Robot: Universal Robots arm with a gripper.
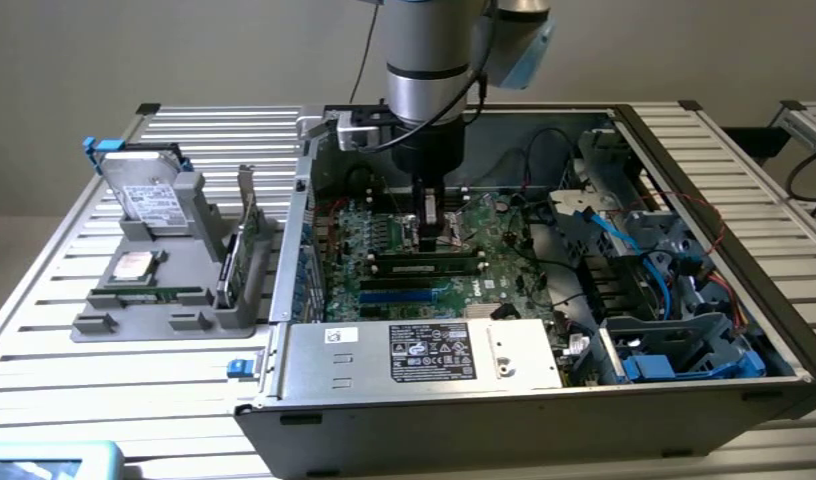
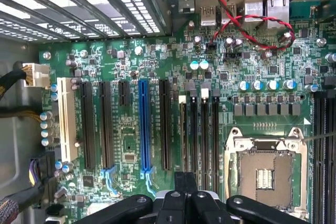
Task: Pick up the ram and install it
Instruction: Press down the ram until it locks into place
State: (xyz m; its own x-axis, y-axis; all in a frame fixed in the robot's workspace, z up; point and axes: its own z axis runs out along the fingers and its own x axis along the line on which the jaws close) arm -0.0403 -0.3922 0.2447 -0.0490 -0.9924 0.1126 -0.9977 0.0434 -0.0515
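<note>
**Arm inside the open computer case, jaws closed above the motherboard**

A plain pale wall backs the scene. In front of it stands a work table topped with ribbed aluminium slats, and it carries everything else. Lying open-side up at the table's middle is the computer case, the landmark here, a grey steel box whose walls frame the boards and cabling.

From above the case the robot arm comes straight down into it. Beside the case, toward the exterior view's left, a grey parts holder sits on the slats; a silver hard drive stands upright in its far end and a green expansion card stands on edge along the side nearest the case.

Inside the case, the green motherboard covers the floor. A labelled metal power-supply box fills the near wall, and a drive cage with blue cables occupies the end toward the exterior view's right. On the board lie a blue expansion slot, a white one and the bare processor socket.

The gripper hangs low over the board's middle with its jaws closed together (nothing is pinched between them). Just in front of it, toward the power-supply box, the ram lies seated lengthwise in a memory slot.
</note>
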